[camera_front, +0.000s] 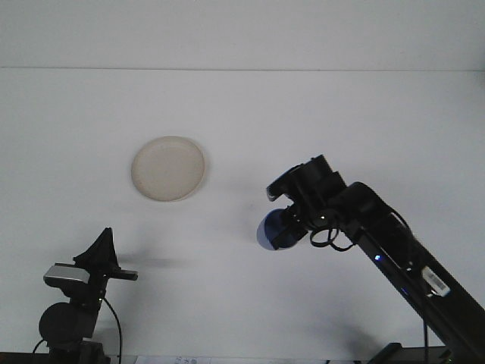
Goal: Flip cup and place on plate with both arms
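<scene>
A blue cup (270,230) hangs above the table right of centre, held by my right gripper (282,224), which is shut on it; the cup is turned so its open mouth faces the camera. The right arm reaches in from the lower right. A round cream plate (168,168) lies flat on the white table to the left of centre, well apart from the cup. My left gripper (104,246) rests low at the bottom left, far from the cup and the plate, its dark fingers together in a point with nothing in them.
The white table (242,114) runs back to a pale wall. Its front edge lies along the bottom of the view. The left arm's base and camera (67,277) sit at the bottom left corner.
</scene>
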Robot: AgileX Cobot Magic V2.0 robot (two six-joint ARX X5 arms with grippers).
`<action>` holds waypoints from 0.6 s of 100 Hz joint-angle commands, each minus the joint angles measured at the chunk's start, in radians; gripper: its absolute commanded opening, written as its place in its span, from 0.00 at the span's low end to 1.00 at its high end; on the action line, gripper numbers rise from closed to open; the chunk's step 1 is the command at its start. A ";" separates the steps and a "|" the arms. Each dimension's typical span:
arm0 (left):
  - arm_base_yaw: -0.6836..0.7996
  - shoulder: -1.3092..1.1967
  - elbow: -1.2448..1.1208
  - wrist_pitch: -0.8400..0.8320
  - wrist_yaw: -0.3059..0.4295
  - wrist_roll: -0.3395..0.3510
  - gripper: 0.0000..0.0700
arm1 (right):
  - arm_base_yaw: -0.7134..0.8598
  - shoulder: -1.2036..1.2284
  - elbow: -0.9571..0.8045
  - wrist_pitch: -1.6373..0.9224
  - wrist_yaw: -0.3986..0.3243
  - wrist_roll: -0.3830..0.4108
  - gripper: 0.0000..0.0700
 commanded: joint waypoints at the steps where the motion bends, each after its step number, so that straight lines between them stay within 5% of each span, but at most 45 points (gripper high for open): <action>1: 0.000 -0.002 -0.019 0.014 0.004 -0.003 0.02 | 0.036 0.044 0.024 0.000 0.002 -0.011 0.00; 60: 0.000 -0.002 -0.019 0.014 0.004 -0.003 0.02 | 0.139 0.256 0.024 0.003 0.008 0.015 0.00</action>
